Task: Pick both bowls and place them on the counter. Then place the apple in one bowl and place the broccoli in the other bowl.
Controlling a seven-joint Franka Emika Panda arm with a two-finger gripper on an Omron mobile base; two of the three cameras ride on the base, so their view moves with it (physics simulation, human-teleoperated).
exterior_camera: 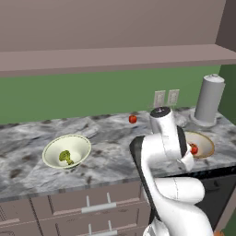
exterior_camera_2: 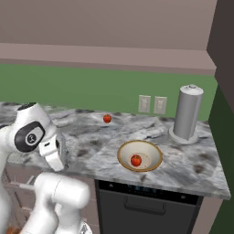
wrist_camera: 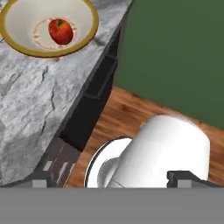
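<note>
gripper (wrist_camera: 111, 177) spread wide, holding nothing, touching nothing; apple (wrist_camera: 60, 31) sits in tan bowl (wrist_camera: 83, 41) on counter (wrist_camera: 35, 109)

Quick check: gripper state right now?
Gripper: open, holding nothing; the apple lies in the tan bowl.

- Even, soft light is cast over the whole rendered scene; no glare is seen.
- Faint, short shadows are thrown on the surface (exterior_camera: 110, 147) beside the tan bowl (exterior_camera_2: 139, 155).
- The underside of the shelf (exterior_camera: 115, 60) above the surface is slightly darker.
- Edges are rendered slightly coarse; no edge distortion is noticed.
</note>
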